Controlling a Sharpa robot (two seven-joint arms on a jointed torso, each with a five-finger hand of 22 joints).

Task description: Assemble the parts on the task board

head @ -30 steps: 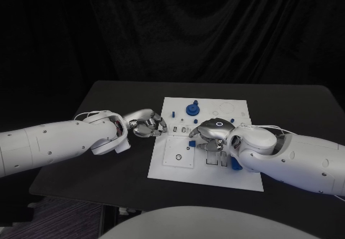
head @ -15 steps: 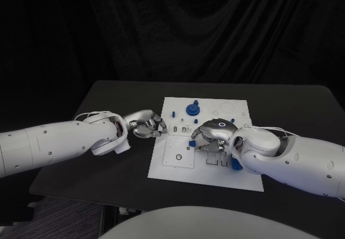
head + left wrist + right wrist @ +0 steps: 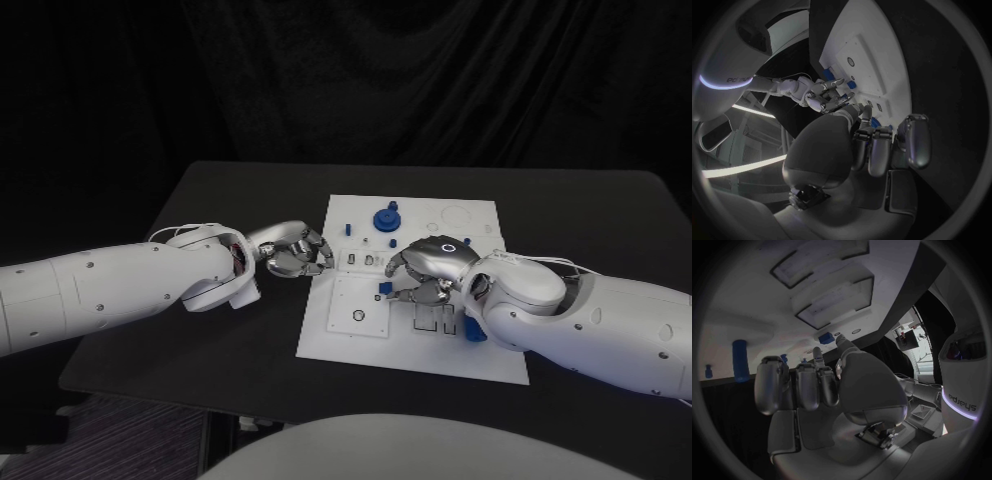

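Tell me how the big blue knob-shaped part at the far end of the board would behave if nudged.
The blue knob part looks rigid and moulded, so probably stiff and light. It stands upright on the task board, possibly seated, so it may resist sliding; loose, its round shape could roll.

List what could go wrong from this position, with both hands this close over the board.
1. The right hand works over the middle of the task board, with the left hand close by at its left edge; a further reach by either could make the fingers collide.
2. The right hand hovers just above a small blue part; a careless move could knock it out of place.
3. The right forearm lies next to a blue peg near the board's front and could sweep it off.
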